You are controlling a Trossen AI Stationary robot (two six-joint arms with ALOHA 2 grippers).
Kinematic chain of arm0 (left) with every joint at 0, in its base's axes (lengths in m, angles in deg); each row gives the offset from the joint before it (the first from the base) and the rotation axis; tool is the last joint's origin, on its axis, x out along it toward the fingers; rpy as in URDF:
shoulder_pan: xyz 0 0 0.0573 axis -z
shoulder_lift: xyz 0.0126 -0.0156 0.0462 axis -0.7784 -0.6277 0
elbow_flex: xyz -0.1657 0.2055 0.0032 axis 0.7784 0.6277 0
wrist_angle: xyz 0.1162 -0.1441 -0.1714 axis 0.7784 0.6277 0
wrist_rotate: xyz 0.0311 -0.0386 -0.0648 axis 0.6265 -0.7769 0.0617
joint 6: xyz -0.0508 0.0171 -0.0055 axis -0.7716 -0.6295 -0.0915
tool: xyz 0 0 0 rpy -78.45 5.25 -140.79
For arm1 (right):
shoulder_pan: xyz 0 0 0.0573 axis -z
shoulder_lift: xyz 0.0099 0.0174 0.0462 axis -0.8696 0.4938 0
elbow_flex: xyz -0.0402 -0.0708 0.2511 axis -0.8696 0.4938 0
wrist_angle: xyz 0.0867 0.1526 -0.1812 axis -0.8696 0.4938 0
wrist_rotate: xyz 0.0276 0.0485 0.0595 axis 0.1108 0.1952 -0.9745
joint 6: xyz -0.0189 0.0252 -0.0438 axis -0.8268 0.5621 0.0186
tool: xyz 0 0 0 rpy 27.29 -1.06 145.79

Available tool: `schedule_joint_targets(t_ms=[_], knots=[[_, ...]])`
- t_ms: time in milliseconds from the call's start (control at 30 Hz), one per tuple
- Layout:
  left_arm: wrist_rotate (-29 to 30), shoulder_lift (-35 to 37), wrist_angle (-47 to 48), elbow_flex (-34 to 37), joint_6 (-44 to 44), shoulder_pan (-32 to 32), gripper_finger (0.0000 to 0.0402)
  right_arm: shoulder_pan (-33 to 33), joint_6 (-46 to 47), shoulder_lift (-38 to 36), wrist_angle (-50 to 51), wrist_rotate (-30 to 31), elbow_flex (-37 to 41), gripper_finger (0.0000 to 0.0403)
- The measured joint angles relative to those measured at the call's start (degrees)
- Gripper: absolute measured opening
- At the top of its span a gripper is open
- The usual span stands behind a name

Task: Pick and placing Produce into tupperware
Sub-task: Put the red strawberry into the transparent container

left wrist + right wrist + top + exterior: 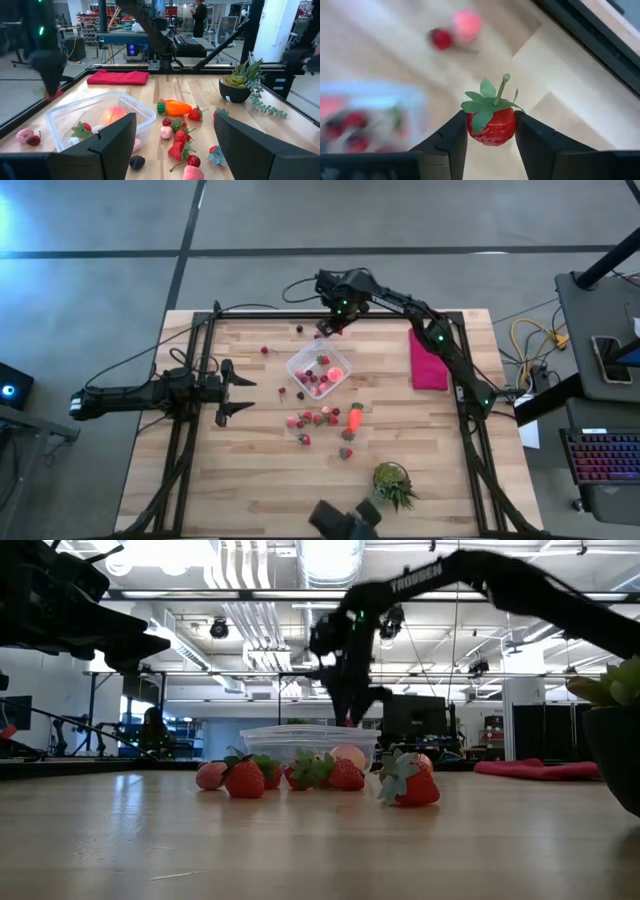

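My right gripper (491, 131) hangs over the table's far part, just beyond the tupperware (318, 370), shut on a red toy strawberry (491, 125) with green leaves. The clear tupperware (100, 117) stands on the table with several red and pink pieces of produce inside. More berries (318, 420) and an orange carrot piece (354, 418) lie loose on the wood nearer the front. A cherry and a pink piece (455, 27) lie on the table below the right gripper. My left gripper (238, 393) waits at the table's left, open and level. My right gripper pinches the strawberry's red body (492, 131) between its two fingers, one on each side. The fingers come from above and point down. The berry is lifted clear of the table, and its green leaves and stem (492, 97) stick out free of the fingers.
A magenta cloth (428, 360) lies at the table's right. A green spiky plant in a dark pot (392, 483) stands near the front edge. Black frame rails (330, 316) run along the table's far, left and right sides. Bare wood lies at the front left.
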Motion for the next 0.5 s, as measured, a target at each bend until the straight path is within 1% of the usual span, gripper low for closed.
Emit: schedule_joint_targets(t_ms=[167, 233, 333, 500], knots=[[0.00, -0.01, 0.00, -0.01, 0.01, 0.00, 0.0255, -5.45, -3.06, -6.02, 1.53, -2.84, 0.02, 0.0144], [0.00, 0.00, -0.02, -0.01, 0.01, -0.01, 0.0255, -7.95, -3.52, -7.22, 1.13, -2.76, 0.02, 0.0151], [0.01, -0.02, -0.02, -0.01, 0.01, 0.00, 0.0255, -10.99, -3.51, -7.07, 0.21, -1.89, 0.03, 0.0166], [0.00, 0.00, 0.00, -0.02, 0.00, 0.00, 0.0255, -13.82, -2.23, -3.26, -1.17, 0.51, 0.15, 0.0194]])
